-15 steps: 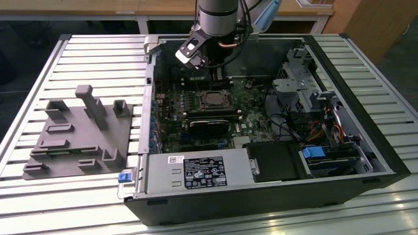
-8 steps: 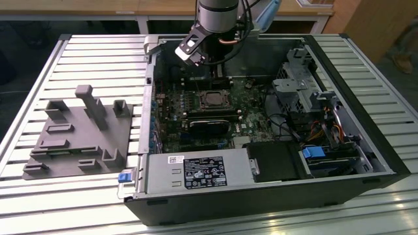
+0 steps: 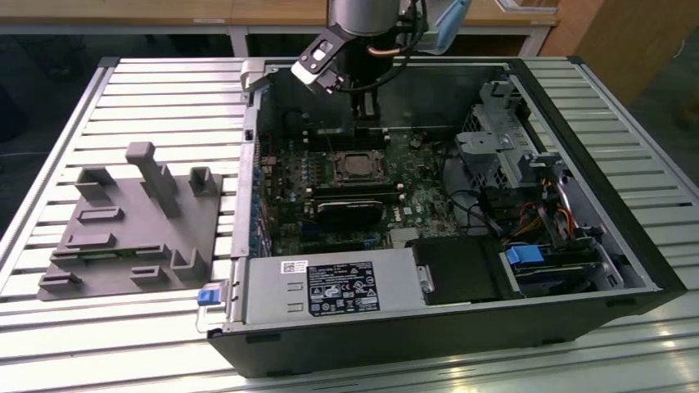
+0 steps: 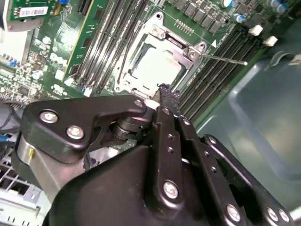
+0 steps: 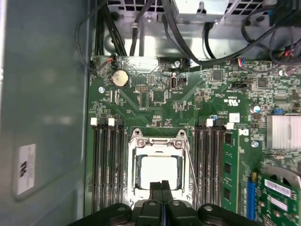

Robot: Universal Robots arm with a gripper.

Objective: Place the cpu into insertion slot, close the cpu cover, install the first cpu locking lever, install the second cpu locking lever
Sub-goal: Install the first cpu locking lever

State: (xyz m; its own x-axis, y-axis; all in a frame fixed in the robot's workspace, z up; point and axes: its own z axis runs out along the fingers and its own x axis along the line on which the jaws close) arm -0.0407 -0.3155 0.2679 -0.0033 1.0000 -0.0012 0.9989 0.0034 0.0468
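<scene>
The cpu (image 5: 159, 172) lies pale and square in the insertion slot (image 3: 355, 166) on the green board. The cpu cover (image 5: 157, 145), a silver frame, lies flat around the cpu (image 4: 153, 68) in both wrist views. A thin metal lever (image 4: 225, 59) sticks out sideways from the cover's (image 4: 167, 42) corner. A second thin lever (image 4: 123, 61) runs along the opposite side of the socket. My gripper (image 5: 161, 186) hangs just above the socket's edge, fingers pressed together and holding nothing. In the exterior view my gripper (image 3: 368, 119) is inside the case, near its far wall.
The open computer case (image 3: 644, 262) lies on a slatted table. A grey power supply (image 3: 327, 286) fills its near end, and a black heatsink (image 3: 349, 209) sits beside the socket. Memory slots (image 5: 106, 160) flank the socket. A grey fixture block (image 3: 131, 221) stands at the exterior view's left.
</scene>
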